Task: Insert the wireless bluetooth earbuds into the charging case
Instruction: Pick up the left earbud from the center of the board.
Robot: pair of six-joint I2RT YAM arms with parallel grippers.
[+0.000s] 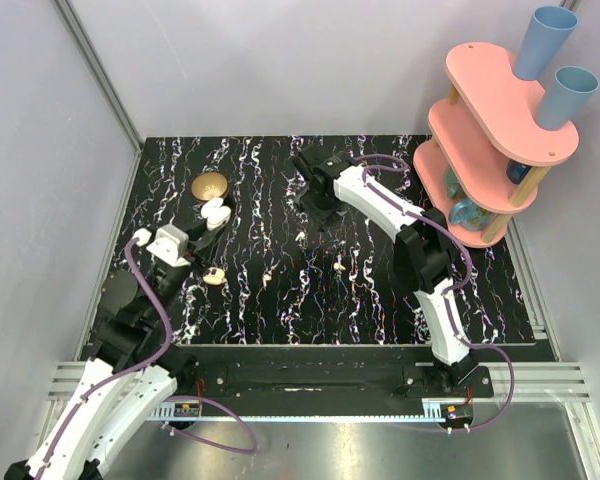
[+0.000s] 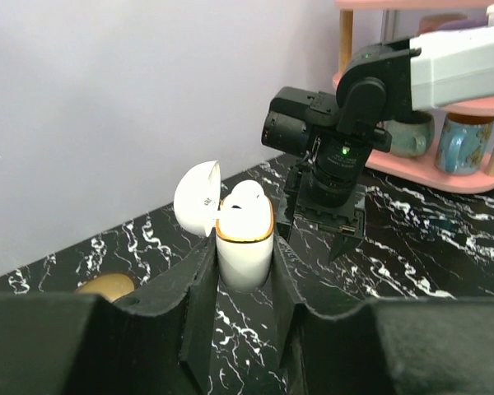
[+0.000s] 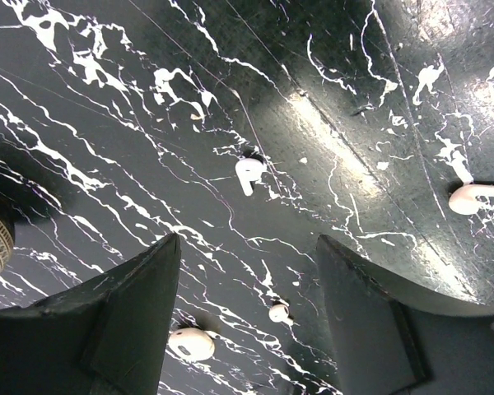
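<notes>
The white charging case (image 2: 245, 251) stands upright with its lid (image 2: 198, 196) hinged open to the left, and a white rounded shape shows in its mouth. My left gripper (image 2: 244, 262) is shut on the case's two sides; in the top view the case (image 1: 216, 213) sits at the left beside that gripper (image 1: 202, 228). Several earbuds lie loose on the black marbled table (image 1: 380, 300). In the right wrist view one earbud (image 3: 249, 171) lies ahead of the fingers, another (image 3: 278, 313) between them. My right gripper (image 3: 247, 243) hangs open above the table with nothing in it, seen from above near an earbud (image 1: 300, 237).
A brass bowl (image 1: 211, 185) sits just behind the case. A pink tiered shelf (image 1: 490, 130) with blue cups (image 1: 543, 40) and mugs (image 2: 465, 144) stands at the back right. More earbuds (image 1: 268, 279) (image 1: 339, 266) lie mid-table. Grey walls close in the back and the left.
</notes>
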